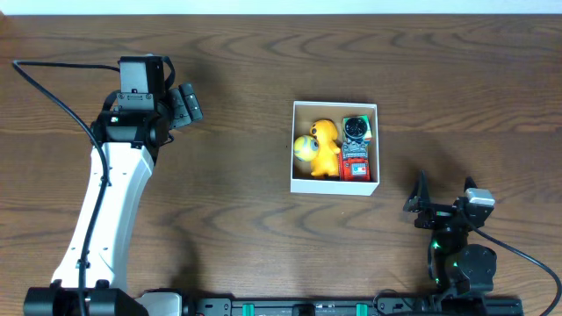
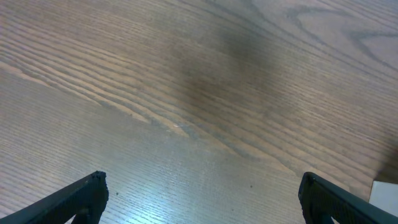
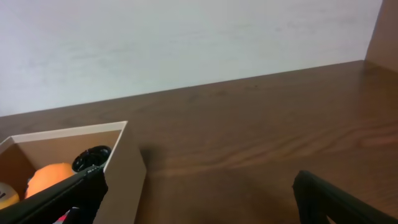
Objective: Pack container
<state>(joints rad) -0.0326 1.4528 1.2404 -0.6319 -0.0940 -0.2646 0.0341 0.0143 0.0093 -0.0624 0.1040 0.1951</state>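
A dark brown wooden table (image 1: 237, 202) with bold, wavy grain fills almost the whole overhead view, and a thin pale strip (image 1: 492, 4) runs along its far edge. Behind that far edge, the right wrist view shows a plain white wall (image 3: 186, 43), matte and evenly lit, and at the table's far right corner a brown wooden panel (image 3: 382, 28) stands upright. Soft, diffuse light lies on the table top, leaving a pale sheen and blurred dark shadows in the left wrist view.
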